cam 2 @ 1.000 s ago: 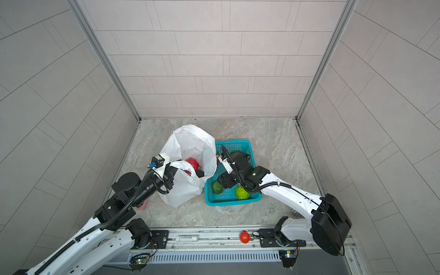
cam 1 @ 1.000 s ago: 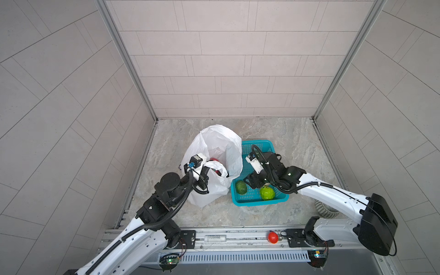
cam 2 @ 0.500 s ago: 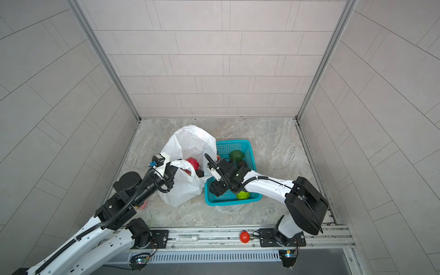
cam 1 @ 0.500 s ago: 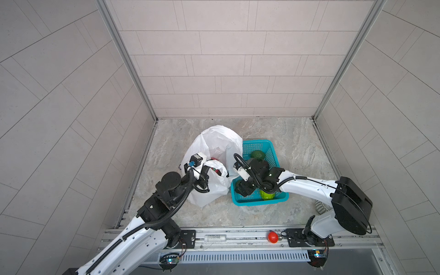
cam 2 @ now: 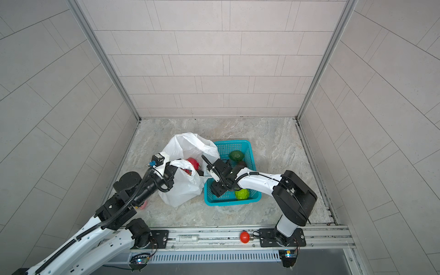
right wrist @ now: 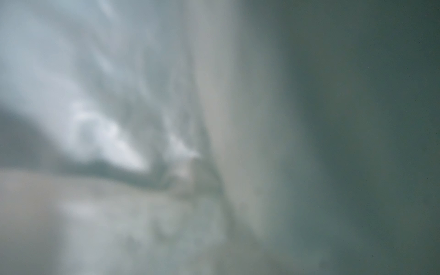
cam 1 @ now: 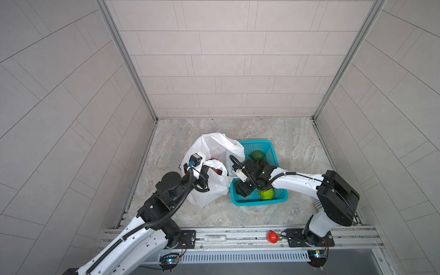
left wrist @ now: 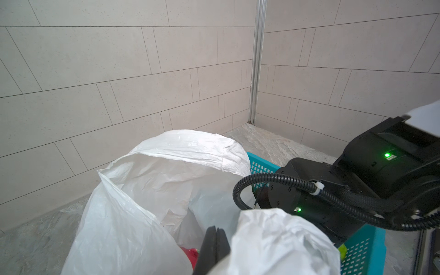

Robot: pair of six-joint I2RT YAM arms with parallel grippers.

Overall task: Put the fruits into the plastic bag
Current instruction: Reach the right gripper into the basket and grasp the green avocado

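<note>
While left fingers (left wrist: 210,245) clench the rim of the plastic bag (cam 1: 212,190), its mouth gapes upward (right fingers (cam 1: 242,190), in the basket (cam 1: 259,203): cannot tell). Marbled grey table (cam 1: 297,147), tiled walls (cam 1: 226,59).

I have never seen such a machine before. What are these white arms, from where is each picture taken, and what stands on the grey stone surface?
These are two robot arms, each ending in a gripper. Two pictures look down from one camera head above. The other two come from cameras on the arms' wrists.

On the surface stand a white plastic bag and a teal basket. The left gripper is shut on the bag's edge, and a red fruit lies inside the bag. The right gripper reaches down into the basket's near corner. Whether it holds anything cannot be seen, and its wrist picture is only a blur. A bright green bumpy ball and a dark green avocado lie in the basket.
</note>
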